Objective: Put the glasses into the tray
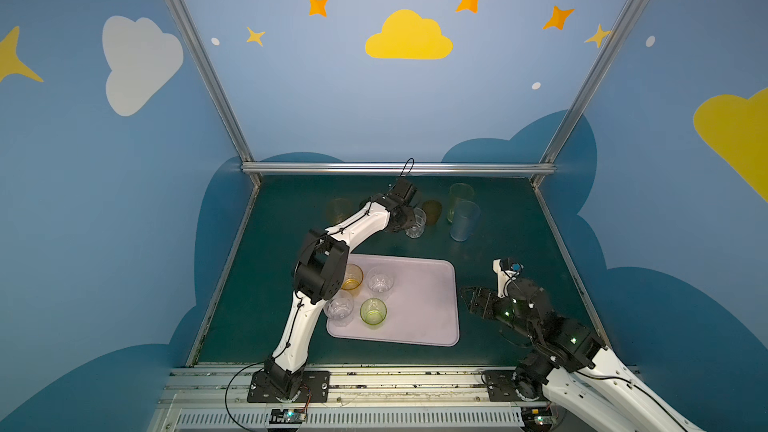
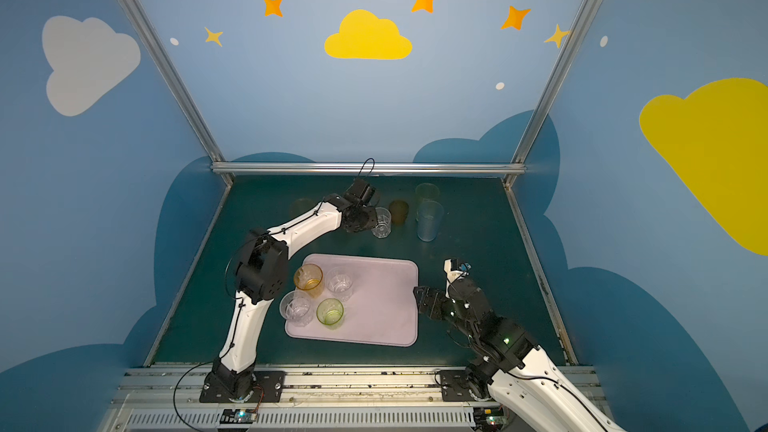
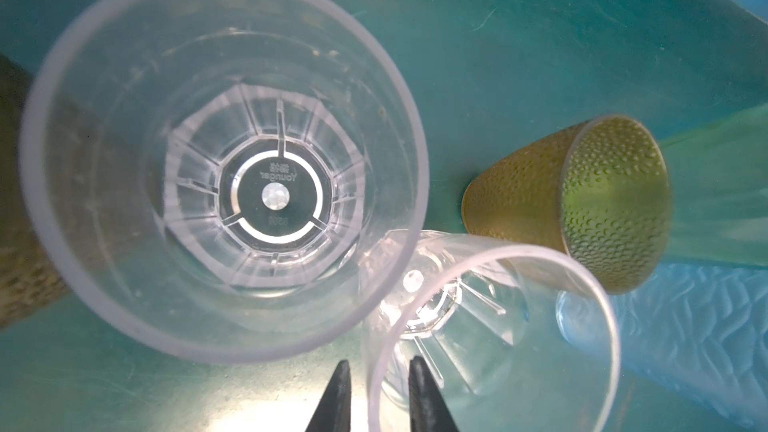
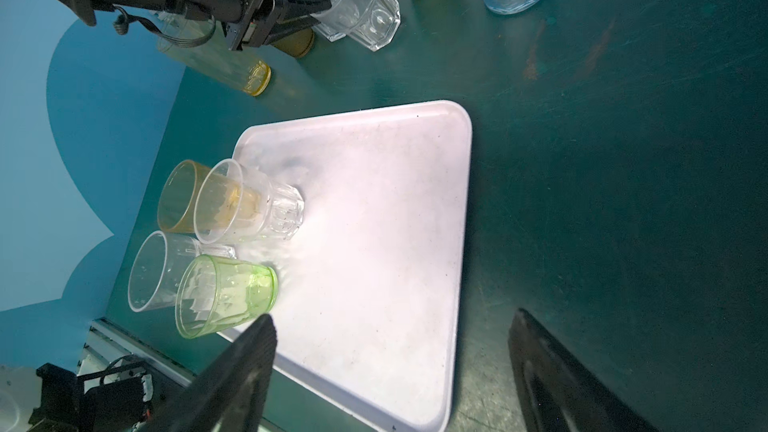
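Observation:
The pale lilac tray (image 1: 424, 305) (image 2: 382, 309) (image 4: 374, 222) holds several short glasses at its left end: orange (image 1: 352, 277), green (image 1: 373, 311) and two clear (image 1: 380, 282). Behind the tray my left gripper (image 1: 409, 222) (image 3: 380, 396) points down over a clear faceted glass (image 1: 416, 226) (image 3: 490, 326). Its narrowed fingers straddle the rim, one inside and one outside, with a thin gap each side. A second clear glass (image 3: 224, 168) stands right beside it. My right gripper (image 1: 467, 299) (image 4: 392, 317) hangs open and empty at the tray's right edge.
At the back stand a brown dimpled glass (image 1: 432, 211) (image 3: 582, 209), a tall green one (image 1: 460, 201), a tall blue one (image 1: 465, 221) and a yellowish one (image 1: 338, 210) at the left. Another brown glass (image 4: 295, 41) sits under the left wrist. Metal rails border the table.

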Action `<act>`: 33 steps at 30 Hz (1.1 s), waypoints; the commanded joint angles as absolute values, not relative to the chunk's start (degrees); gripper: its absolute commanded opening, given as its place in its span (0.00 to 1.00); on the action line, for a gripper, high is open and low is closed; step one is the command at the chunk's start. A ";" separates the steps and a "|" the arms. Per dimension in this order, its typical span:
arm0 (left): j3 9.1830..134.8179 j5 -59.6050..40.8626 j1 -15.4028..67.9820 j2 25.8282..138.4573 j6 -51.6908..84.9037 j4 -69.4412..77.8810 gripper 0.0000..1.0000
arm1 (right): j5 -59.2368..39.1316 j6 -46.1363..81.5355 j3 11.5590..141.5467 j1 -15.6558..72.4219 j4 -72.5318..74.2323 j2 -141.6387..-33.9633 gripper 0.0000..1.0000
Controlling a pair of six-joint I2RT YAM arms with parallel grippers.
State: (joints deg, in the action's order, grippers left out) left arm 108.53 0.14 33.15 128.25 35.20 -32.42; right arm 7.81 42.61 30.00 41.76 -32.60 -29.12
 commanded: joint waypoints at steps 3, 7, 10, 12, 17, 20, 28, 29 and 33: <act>109.14 0.19 33.05 128.41 34.45 -33.88 0.16 | 8.53 42.98 29.49 41.44 -33.57 -28.14 0.87; 109.40 -0.09 33.16 128.24 34.36 -34.23 0.10 | 7.91 42.98 29.44 41.40 -33.44 -28.30 0.87; 109.34 0.00 33.34 127.89 34.19 -34.41 0.08 | 7.65 42.97 29.23 41.40 -32.91 -28.48 0.87; 109.25 0.01 33.42 127.62 34.05 -34.54 0.05 | 7.43 42.90 29.15 41.34 -32.69 -28.70 0.87; 108.73 0.09 33.59 126.93 33.81 -34.72 0.04 | 6.91 42.89 29.56 41.31 -32.61 -29.51 0.87; 107.98 0.09 33.64 126.02 33.81 -34.50 0.04 | 6.38 42.93 29.73 41.31 -32.60 -29.79 0.87; 103.40 0.03 33.90 121.19 33.75 -32.29 0.04 | 4.45 43.49 30.24 41.21 -31.76 -30.38 0.87; 102.47 0.03 33.99 120.42 33.75 -31.84 0.04 | 4.35 43.51 30.31 41.22 -31.70 -30.49 0.87; 98.65 -0.09 34.26 117.10 33.90 -30.07 0.04 | 4.06 43.25 31.41 41.19 -31.22 -32.12 0.87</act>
State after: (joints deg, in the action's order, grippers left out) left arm 99.66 0.08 33.93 121.14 34.33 -32.56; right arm 4.84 43.24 29.69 41.36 -32.38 -31.24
